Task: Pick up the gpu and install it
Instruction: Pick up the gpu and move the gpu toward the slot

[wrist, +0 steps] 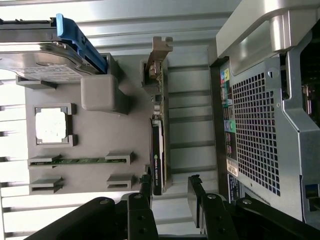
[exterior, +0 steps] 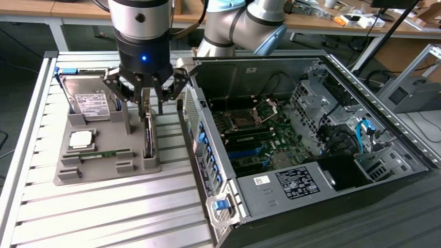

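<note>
One slatted table (exterior: 103, 217) spreads below the gripper (exterior: 152, 110). Open computer case (exterior: 310, 155) sits just beside the gripper, on the exterior view's right. We see the grey parts tray (exterior: 90, 175) under the gripper. Gripper is released, jaws spread, grasping nothing. Hard drive (exterior: 90, 101) stands near it, on the side away from the case. The gpu (exterior: 148, 137) stands on edge in its tray slot right below, one end between the fingers (wrist: 195, 192). CPU (exterior: 80, 138) and memory stick (exterior: 103, 153) lie lower on the tray, off to the hard-drive side.
</note>
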Controlling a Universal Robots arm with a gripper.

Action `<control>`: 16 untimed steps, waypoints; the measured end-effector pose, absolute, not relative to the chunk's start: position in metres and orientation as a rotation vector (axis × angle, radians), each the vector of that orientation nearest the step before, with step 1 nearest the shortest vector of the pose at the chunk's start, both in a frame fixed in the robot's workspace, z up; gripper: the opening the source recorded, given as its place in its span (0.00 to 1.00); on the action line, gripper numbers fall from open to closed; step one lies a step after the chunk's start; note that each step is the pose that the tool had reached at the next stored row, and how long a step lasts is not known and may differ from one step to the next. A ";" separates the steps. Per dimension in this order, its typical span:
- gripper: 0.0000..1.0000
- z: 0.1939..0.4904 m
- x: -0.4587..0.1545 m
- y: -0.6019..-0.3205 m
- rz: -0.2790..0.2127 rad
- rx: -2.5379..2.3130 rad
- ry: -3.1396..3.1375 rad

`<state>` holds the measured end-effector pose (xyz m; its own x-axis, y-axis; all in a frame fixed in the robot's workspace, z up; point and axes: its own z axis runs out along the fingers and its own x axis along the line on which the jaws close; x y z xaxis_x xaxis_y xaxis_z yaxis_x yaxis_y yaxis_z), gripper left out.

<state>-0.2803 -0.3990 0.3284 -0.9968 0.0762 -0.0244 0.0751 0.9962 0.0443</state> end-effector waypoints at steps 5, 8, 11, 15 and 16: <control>0.42 0.326 -0.280 -0.399 0.068 0.118 3.113; 0.42 0.326 -0.280 -0.399 0.068 0.118 3.113; 0.42 0.325 -0.280 -0.399 0.068 0.118 3.113; 0.42 0.324 -0.280 -0.399 0.068 0.118 3.112; 0.42 0.324 -0.280 -0.399 0.068 0.118 3.113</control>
